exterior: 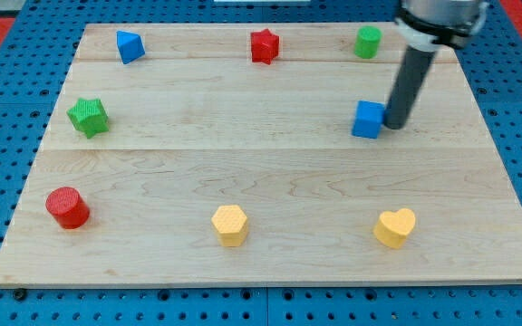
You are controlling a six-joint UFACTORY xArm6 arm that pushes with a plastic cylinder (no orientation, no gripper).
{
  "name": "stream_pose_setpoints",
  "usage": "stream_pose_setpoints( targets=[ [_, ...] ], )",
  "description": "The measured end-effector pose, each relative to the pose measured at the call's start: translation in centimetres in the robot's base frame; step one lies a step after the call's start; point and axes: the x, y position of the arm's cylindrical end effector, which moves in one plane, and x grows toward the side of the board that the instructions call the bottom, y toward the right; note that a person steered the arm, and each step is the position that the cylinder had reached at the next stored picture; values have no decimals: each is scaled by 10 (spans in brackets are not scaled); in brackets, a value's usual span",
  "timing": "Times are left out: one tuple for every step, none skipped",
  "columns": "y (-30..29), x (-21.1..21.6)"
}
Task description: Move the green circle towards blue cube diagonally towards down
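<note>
The green circle stands near the view's top right on the wooden board. The blue cube sits below it, right of the board's middle. My tip is at the blue cube's right side, touching or almost touching it, and well below the green circle. The dark rod rises from there toward the view's top right.
A blue triangular block is at top left, a red star at top centre, a green star at left, a red cylinder at bottom left, a yellow hexagon at bottom centre, a yellow heart at bottom right.
</note>
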Motion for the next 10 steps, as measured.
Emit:
stream_pose_setpoints(
  targets=[
    [-89,-10],
    [-87,-30],
    [-4,-57],
    [75,-95],
    [76,-154],
    [40,-190],
    [2,-170],
    [16,-161],
    [15,-161],
    [16,-161]
  ],
)
